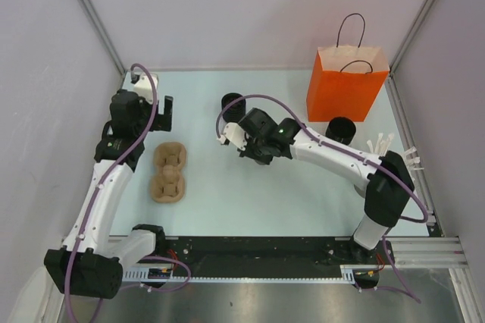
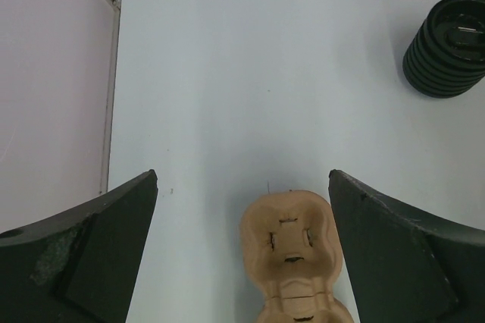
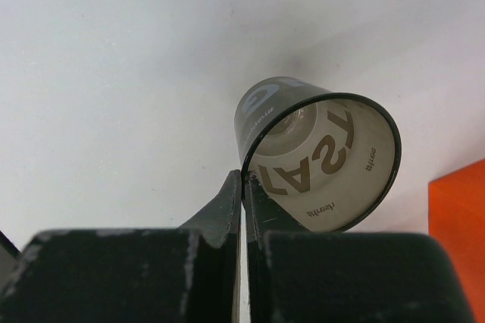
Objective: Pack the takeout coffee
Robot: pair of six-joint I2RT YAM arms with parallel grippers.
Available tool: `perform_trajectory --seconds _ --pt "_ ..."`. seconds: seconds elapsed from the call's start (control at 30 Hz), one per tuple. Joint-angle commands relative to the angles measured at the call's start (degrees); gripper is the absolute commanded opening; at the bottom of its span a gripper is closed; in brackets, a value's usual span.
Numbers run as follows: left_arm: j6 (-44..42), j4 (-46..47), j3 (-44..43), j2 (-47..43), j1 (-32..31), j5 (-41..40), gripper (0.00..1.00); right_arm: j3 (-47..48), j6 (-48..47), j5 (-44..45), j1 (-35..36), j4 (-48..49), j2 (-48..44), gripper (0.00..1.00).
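Note:
A stack of black ribbed lids and a stack of dark cups stand on the table: one at the back middle (image 1: 232,103) (image 2: 447,44), the other (image 1: 341,130) in front of the orange bag. My right gripper (image 1: 231,139) (image 3: 242,177) is shut on the dark rim of a lidless cup (image 3: 326,160). That cup is tilted, and its pale inside with brown lettering faces the wrist camera. My left gripper (image 1: 165,113) (image 2: 242,175) hangs open over the far end of the brown pulp cup tray (image 1: 168,174) (image 2: 292,239), with nothing between its fingers.
An orange paper bag (image 1: 345,84) (image 3: 458,239) with black handles stands upright at the back right. White sticks (image 1: 381,144) lie near the right arm's elbow. Metal frame posts and pale walls border the table on both sides.

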State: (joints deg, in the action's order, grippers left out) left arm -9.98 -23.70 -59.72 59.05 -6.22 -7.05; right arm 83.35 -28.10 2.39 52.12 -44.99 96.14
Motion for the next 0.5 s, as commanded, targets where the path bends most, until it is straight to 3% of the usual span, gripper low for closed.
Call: perform_trajectory --seconds 0.0,0.47 --pt "2.8 3.3 0.8 -1.7 2.8 4.1 1.00 -0.3 1.4 0.8 2.4 4.1 2.0 0.00" --pt "3.9 4.6 4.0 -3.9 3.3 4.7 1.00 -1.9 0.9 0.4 6.7 4.3 5.1 0.00"
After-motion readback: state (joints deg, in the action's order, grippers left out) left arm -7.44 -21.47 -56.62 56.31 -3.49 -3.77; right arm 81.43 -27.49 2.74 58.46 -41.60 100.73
